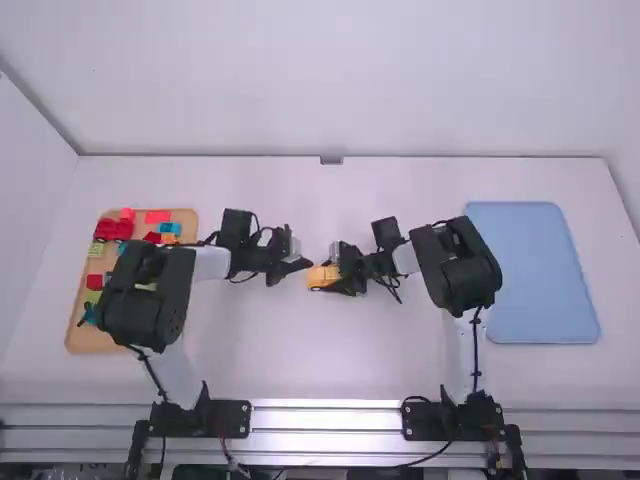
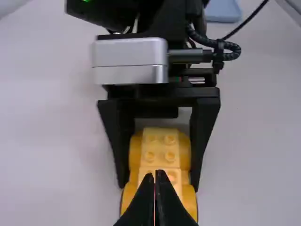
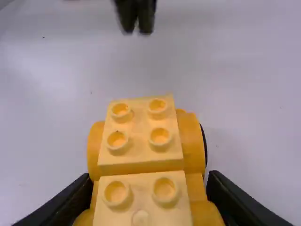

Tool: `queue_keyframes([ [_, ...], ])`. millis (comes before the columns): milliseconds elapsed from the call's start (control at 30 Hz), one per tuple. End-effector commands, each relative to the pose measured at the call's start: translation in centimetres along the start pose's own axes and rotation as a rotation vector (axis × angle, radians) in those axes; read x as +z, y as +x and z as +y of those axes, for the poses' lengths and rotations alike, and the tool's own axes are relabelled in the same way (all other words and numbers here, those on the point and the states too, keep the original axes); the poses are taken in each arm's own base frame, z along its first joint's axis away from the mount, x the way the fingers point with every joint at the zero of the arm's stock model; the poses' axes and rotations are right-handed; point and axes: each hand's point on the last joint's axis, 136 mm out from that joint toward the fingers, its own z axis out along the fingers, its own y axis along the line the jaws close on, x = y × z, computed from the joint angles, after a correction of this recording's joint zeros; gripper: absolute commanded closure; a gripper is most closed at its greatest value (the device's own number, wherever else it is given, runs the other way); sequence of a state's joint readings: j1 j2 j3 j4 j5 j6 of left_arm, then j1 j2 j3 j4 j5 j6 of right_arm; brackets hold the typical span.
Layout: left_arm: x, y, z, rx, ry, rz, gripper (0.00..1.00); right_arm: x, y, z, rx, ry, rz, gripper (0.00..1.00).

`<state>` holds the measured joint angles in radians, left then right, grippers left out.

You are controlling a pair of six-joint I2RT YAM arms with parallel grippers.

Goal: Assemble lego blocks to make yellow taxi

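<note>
Yellow taxi body (image 1: pixel 318 277) is at mid-frame in the high view, on or just over the white table (image 1: pixel 330 355); can't tell which. Right gripper (image 3: pixel 149 188) pinches it, one finger on each flank. Makes sense as a hold: studs face up and free, so the top can take a brick or a push, and the body shouldn't twist. Left gripper (image 2: pixel 155 173) has its tips pressed together, nothing between them, near the body but apart from it. My read: right is the clamp, left is set up to press a joint down or go for another part. Risk: an off-centre push could tip the body in the pinch.

Wooden tray (image 1: pixel 88 343) at the left of the frame holds the loose blocks, within the left arm's reach. Blue tray (image 1: pixel 535 285) sits at the right of the frame, maybe the drop spot for the finished car.

Hard to make out: underside of the body is out of sight. Dark arcs low on its sides could be wheels, not certain. One end is cut off in the right wrist view and the other partly covered by the left tips in the left wrist view. Left arm (image 1: pixel 150 300) hides part of the tray. Can't confirm the bricks are fully seated.
</note>
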<state>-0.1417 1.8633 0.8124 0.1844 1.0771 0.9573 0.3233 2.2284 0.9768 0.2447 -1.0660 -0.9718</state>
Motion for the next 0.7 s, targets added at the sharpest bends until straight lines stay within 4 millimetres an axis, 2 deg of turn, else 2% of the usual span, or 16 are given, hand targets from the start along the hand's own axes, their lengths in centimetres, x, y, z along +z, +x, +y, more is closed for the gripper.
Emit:
queue_keyframes([
  [0,1.7,1.1,-1.5,-0.029,0.044,0.039,0.98,0.2,3.2,0.3,0.085,0.032,0.104,0.46],
  [167,3.2,3.3,-2.2,-0.088,0.042,0.142,0.98,0.2,3.2,0.3,0.085,0.032,0.104,0.45],
  [300,3.3,4.9,-2.3,-0.119,0.033,0.197,0.98,0.2,3.2,0.3,0.086,0.032,0.104,0.45],
  [400,3.6,5.2,-2.6,-0.126,0.048,0.190,0.98,0.2,3.2,0.3,0.086,0.032,0.104,0.45],
  [500,3.5,4.0,-2.7,-0.115,0.073,0.122,0.98,0.2,3.2,0.3,0.086,0.032,0.104,0.45],
  [600,2.7,1.0,-2.3,-0.093,0.116,-0.008,0.98,0.2,3.2,0.3,0.086,0.032,0.104,0.45],
  [667,2.1,-0.3,-2.1,-0.090,0.123,-0.044,0.98,0.2,3.2,0.3,0.085,0.032,0.104,0.45],
])
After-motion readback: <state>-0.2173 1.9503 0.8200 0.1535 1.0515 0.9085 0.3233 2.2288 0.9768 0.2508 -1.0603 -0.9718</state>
